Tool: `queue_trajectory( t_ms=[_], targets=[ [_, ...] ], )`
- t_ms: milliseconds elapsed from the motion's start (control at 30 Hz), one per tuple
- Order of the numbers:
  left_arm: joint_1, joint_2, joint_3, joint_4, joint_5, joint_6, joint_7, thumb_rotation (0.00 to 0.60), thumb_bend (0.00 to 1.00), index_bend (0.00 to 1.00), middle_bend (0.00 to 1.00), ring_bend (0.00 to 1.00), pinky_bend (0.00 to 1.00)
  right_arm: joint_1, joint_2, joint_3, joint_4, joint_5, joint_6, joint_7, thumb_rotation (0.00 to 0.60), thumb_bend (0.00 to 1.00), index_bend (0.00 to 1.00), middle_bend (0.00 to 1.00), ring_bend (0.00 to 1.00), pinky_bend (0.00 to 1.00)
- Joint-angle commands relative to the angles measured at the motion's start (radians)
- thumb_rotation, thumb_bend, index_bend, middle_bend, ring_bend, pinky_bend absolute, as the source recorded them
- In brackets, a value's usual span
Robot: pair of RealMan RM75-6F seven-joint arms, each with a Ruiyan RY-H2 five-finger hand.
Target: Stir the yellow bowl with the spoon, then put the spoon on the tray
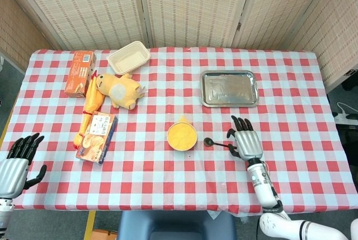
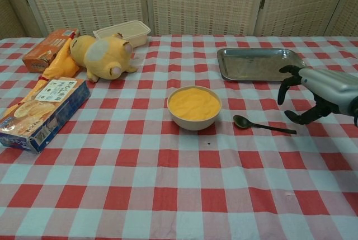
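From the head view, the round yellow bowl (image 1: 182, 135) is taken as landmark: the small dark metal spoon (image 1: 218, 144) lies just to its right, the rectangular steel tray (image 1: 229, 88) beyond. The right hand (image 1: 246, 143) is seen empty at the handle end, fingers apart. The left hand (image 1: 15, 160) is held off the table's near-left edge, fingers spread.

From the chest view, the right hand (image 2: 316, 95) is seen above the spoon (image 2: 263, 125), not touching it.

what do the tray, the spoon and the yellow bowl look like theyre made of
Tray: likely stainless steel, going by its shiny silver surface and mirror-like glare.
Spoon: dark and glossy with a slim handle, perhaps coated metal or plastic; I cannot tell which.
Yellow bowl: smooth cream wall, matte yellow inside; probably ceramic or plastic.
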Motion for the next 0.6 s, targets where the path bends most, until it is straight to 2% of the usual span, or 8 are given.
queue_trajectory(
  t_ms=[33,600],
  targets=[
    [-0.003,0.002,0.001,0.002,-0.003,-0.009,-0.007,0.6,0.44,0.0,0.0,0.0,0.03,0.031,-0.031,0.006,0.009,0.04,-0.022,-0.027,0.6,0.36,0.43,0.0,0.0,0.0],
    [-0.01,0.012,0.007,0.01,-0.002,-0.024,-0.045,0.6,0.44,0.0,0.0,0.0,0.04,0.071,-0.116,-0.037,0.088,0.1,0.01,-0.074,0.6,0.35,0.43,0.0,0.0,0.0]
  ],
)
